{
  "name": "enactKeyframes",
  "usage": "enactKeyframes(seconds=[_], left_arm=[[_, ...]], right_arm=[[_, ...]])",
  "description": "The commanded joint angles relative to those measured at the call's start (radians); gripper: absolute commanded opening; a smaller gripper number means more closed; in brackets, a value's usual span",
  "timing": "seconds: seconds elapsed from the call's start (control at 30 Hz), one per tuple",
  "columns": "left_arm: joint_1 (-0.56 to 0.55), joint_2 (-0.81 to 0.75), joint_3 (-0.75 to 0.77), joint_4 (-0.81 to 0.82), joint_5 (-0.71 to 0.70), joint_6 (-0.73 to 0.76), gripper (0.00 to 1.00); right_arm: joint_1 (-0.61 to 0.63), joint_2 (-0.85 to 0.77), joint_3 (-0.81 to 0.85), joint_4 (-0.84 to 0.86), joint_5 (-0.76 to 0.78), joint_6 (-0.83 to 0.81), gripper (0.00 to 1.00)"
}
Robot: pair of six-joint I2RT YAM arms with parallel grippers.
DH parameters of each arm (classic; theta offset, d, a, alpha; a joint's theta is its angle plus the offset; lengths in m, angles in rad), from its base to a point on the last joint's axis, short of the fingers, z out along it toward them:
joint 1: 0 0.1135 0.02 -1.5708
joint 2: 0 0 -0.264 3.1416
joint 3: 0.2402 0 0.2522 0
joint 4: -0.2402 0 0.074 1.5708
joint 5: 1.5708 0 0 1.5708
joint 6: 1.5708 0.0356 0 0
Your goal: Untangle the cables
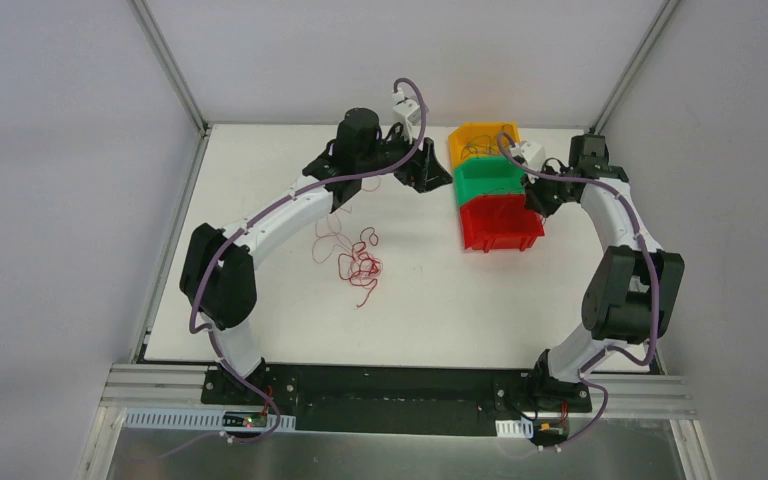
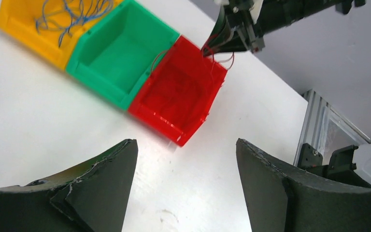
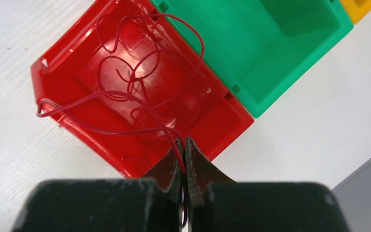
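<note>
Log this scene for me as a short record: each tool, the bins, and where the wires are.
left tool: open, holding nothing, over the white table
right tool: shut on a thin red wire above the red plastic bin
bin row: yellow plastic bin, green plastic bin, then the red one
yellow bin contents: thin blue wires
on the table: tangle of red wires
</note>
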Motion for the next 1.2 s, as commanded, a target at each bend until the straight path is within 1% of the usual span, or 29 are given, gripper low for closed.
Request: enactKeyframes(seconds=[0.0,0.17,0.23,0.3,0.37,0.4,0.53,0.6,0.67,0.73,0.83,0.97,1.03,1.17], left_arm=[[0.037,-0.070,-0.061,-0.088,0.023,-0.008,0.77],[0.112,-0.130,-0.100,-0.135,0.021,-0.008,0.77],[0.141,-0.155,-0.115,-0.147,0.018,0.002,0.77],[0.172,-0.179,-0.122,-0.187,0.018,0.003,0.77],[0.202,-0.204,-0.128,-0.210,0.021,0.002,0.78],[0.214,-0.215,-0.134,-0.217,0.024,0.003,0.78],[0.246,-0.255,-0.158,-0.236,0.048,0.013,0.78],[0.252,-0.271,-0.170,-0.248,0.057,0.022,0.78],[0.258,-0.286,-0.186,-0.253,0.059,0.029,0.78],[0.265,-0.300,-0.201,-0.255,0.052,0.033,0.79],[0.279,-0.312,-0.214,-0.257,0.049,0.033,0.79],[0.302,-0.329,-0.224,-0.267,0.042,0.034,0.79],[0.313,-0.336,-0.228,-0.272,0.035,0.033,0.79],[0.334,-0.350,-0.243,-0.278,0.019,0.029,0.79]], right_arm=[[0.053,0.072,0.088,-0.094,0.071,-0.140,0.00],[0.113,0.148,0.120,-0.080,0.144,-0.148,0.01],[0.132,0.175,0.133,-0.081,0.175,-0.147,0.10],[0.139,0.188,0.147,-0.086,0.190,-0.135,0.25],[0.139,0.179,0.161,-0.094,0.192,-0.106,0.37],[0.139,0.170,0.169,-0.100,0.188,-0.091,0.41],[0.136,0.132,0.219,-0.164,0.150,-0.047,0.51],[0.133,0.118,0.250,-0.217,0.113,-0.025,0.58],[0.129,0.115,0.288,-0.284,0.063,-0.011,0.61],[0.127,0.124,0.323,-0.324,0.023,0.026,0.62],[0.132,0.175,0.397,-0.337,-0.010,0.141,0.61],[0.156,0.261,0.474,-0.329,0.004,0.301,0.55],[0.174,0.277,0.467,-0.295,0.026,0.349,0.52],[0.202,0.291,0.429,-0.251,0.070,0.383,0.50]])
